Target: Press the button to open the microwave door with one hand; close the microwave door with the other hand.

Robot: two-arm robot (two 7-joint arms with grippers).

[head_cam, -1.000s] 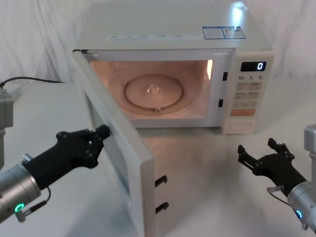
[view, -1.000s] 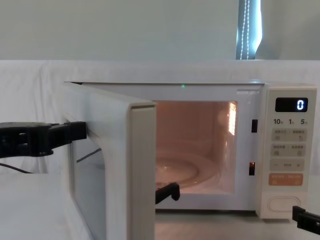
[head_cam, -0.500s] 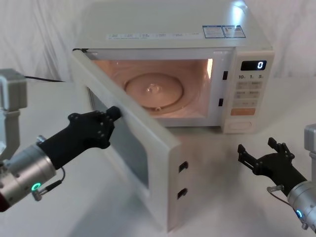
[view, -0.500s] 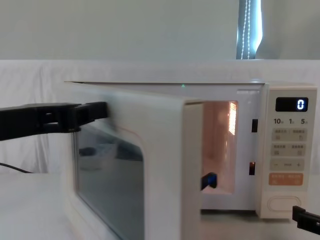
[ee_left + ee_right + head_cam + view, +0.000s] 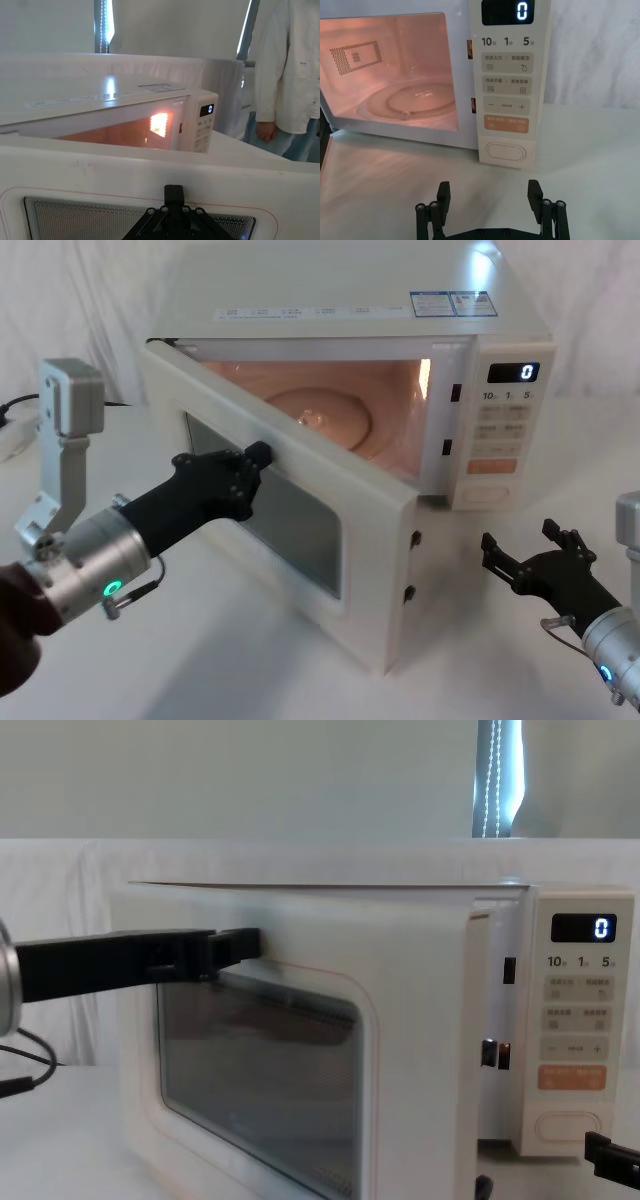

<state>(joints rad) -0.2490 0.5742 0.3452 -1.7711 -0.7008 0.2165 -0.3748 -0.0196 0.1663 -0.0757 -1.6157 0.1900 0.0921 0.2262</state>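
Left claw against the half-open microwave door

My left claw (image 5: 255,458), fingers drawn together, presses its tip on the microwave door (image 5: 290,540) beside the window; the door stands ajar from the microwave (image 5: 400,320). My right claw (image 5: 530,558) hovers spread over the surface (image 5: 470,640), near the button (image 5: 506,151).

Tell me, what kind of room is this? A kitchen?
Probably a test room or lab, not a kitchen. The microwave sits alone on a white-draped table, plain white sheets hang behind it, and the left tool on a robot arm pushes the microwave door.
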